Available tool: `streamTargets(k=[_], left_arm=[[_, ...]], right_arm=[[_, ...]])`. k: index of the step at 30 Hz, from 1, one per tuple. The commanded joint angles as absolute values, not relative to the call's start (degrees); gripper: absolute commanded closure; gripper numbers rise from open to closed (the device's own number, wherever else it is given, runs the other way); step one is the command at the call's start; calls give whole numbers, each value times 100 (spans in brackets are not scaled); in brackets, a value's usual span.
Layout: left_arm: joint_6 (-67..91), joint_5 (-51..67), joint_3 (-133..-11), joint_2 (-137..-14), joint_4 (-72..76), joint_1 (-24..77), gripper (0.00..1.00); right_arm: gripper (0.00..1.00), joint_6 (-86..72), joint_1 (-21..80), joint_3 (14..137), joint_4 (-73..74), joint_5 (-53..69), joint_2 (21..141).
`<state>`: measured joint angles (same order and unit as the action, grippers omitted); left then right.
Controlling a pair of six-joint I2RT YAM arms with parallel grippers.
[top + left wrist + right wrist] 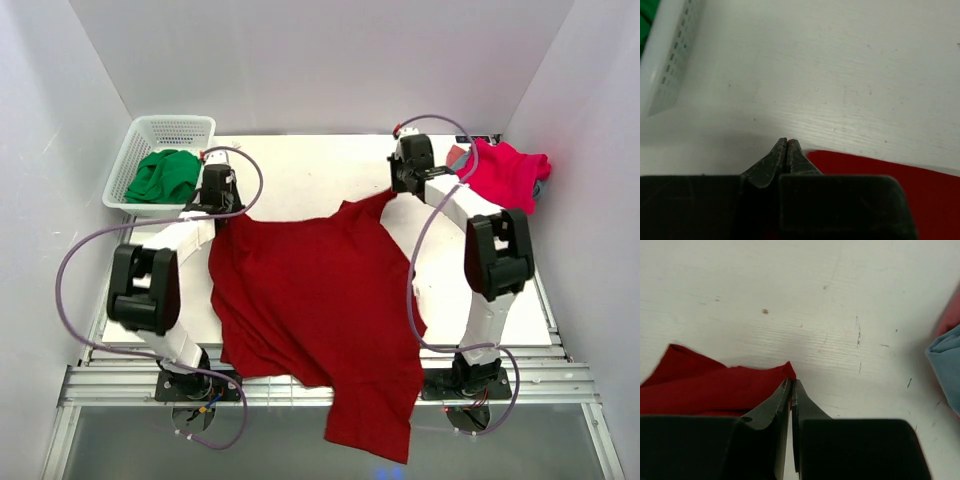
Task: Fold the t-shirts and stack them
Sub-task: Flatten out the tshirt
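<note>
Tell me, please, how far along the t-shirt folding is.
Done: pink-red shirt piled on a grey-blue one, far right. In hand: left fingers and right fingers pinch the dark red shirt at its far edge, unfolded, overhanging the table. Left: folding and stacking it.

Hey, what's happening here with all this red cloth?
Two robot arms are working on a dark red t-shirt, spread on the white table with its lower end hanging over the near edge. The left pincer and the right pincer are each shut on a far corner of it. A pink-red shirt lies on grey-blue cloth at far right; a white basket at far left holds green cloth.
</note>
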<state>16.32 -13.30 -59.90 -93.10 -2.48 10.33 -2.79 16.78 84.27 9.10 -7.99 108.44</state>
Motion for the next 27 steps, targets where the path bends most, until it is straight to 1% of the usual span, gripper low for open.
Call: streamTargets(k=[1, 4, 6, 10, 13, 16, 17, 19, 20, 21, 22, 23, 24, 25, 27], left_arm=[[1442, -1643, -6616, -10024, 211, 1011, 89], [1371, -1574, -7284, -10589, 9, 1011, 81], [1319, -1486, -7705, -10959, -281, 1020, 78], [1240, -1441, -8103, -11285, -465, 1011, 72], [1178, -1668, -8191, -11364, -545, 1011, 71], [1125, -1845, -8165, -11338, -545, 1011, 71], [1125, -1854, -8191, -11364, -597, 1019, 71], [1134, -1872, -8357, -11504, -825, 1011, 55], [1142, -1907, -8419, -11557, -904, 1011, 50], [1151, -1933, -8481, -11601, -957, 1011, 42], [1160, -1934, -8525, -11628, -1036, 1011, 40], [1160, -1899, -8525, -11602, -1046, 1011, 39], [1169, -1872, -8508, -11567, -1037, 1019, 39], [1169, -1855, -8499, -11479, -1046, 1011, 39], [1178, -1837, -8473, -11365, -1081, 1019, 38]], right_arm=[[92, -264, 1626, 8920, 395, -1590, 10834], [92, -158, 1626, 9367, 763, -1512, 11362], [92, -114, 1626, 9790, 1018, -1494, 11609], [92, -114, 1626, 9870, 871, -1494, 11549], [92, -27, 1626, 10063, 843, -1415, 11610], [92, -26, 1617, 10624, 1045, -1406, 11943], [92, -26, 1617, 10817, 1316, -1415, 12084], [92, -26, 1617, 11293, 1625, -1503, 12479], [92, -26, 1626, 11329, 1791, -1503, 12567], [90, -26, 1617, 11251, 1819, -1468, 12638], [85, -18, 1626, 11180, 1854, -1433, 12647], [69, -18, 1617, 11101, 1889, -1433, 12639], [61, -26, 1617, 10883, 1881, -1433, 12560], [56, -26, 1626, 10776, 1872, -1433, 12507], [52, -44, 1617, 10574, 1855, -1503, 12254]])
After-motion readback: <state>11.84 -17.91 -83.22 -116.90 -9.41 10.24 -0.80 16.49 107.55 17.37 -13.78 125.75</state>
